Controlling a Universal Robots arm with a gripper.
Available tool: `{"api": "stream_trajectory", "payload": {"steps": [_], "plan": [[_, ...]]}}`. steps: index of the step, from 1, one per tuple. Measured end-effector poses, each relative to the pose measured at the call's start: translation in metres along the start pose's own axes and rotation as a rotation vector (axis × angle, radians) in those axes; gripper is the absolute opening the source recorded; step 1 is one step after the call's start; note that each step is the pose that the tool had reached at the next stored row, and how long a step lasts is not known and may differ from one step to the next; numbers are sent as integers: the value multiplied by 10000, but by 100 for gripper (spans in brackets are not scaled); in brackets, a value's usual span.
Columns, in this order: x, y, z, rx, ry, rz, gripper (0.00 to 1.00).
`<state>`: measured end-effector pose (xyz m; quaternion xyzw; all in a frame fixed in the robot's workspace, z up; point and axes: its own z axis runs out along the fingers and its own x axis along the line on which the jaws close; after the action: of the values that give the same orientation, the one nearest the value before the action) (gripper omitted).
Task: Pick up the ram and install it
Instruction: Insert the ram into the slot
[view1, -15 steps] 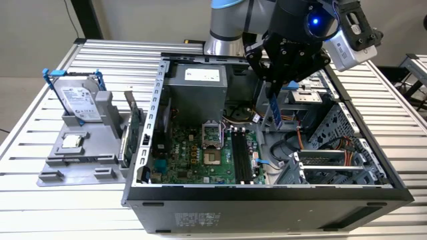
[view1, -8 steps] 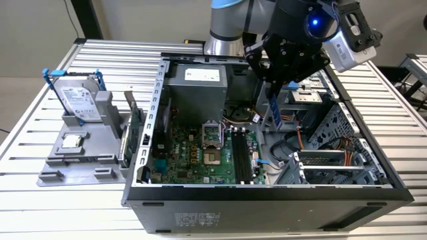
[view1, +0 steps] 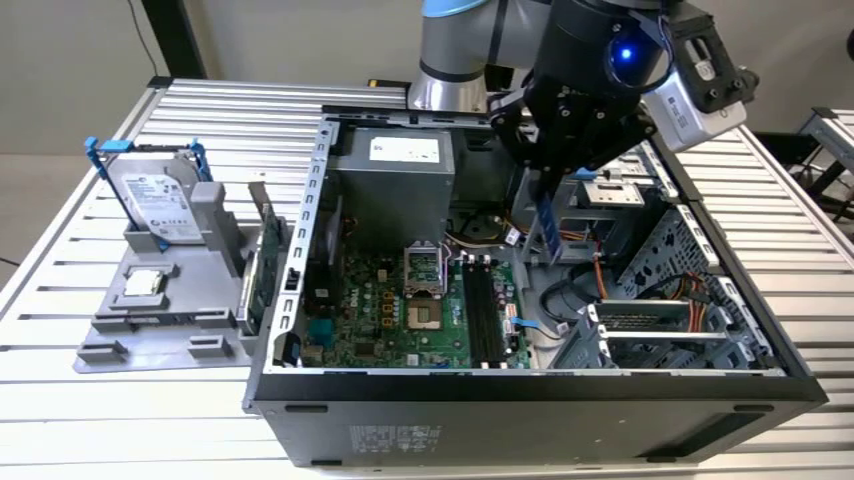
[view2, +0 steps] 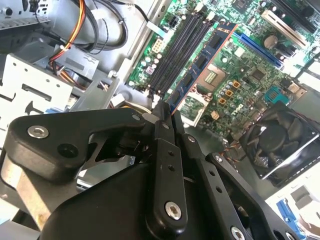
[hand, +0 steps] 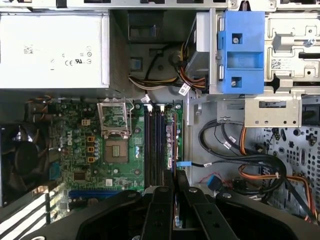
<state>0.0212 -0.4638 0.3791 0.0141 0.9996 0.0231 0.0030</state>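
Nothing can be read from here: white label on the power supply, sticker on the hard drive, print on the case's outer wall, all too small.

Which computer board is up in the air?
The ram, the thin dark blue stick held by the gripper above the open case. The green card stands in the grey holder outside it; the motherboard lies flat inside.
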Motion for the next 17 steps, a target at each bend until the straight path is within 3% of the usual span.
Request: {"api": "stream_trajectory", "payload": {"steps": [17], "plan": [[1, -7, 123, -1, 0, 0, 0]]}}
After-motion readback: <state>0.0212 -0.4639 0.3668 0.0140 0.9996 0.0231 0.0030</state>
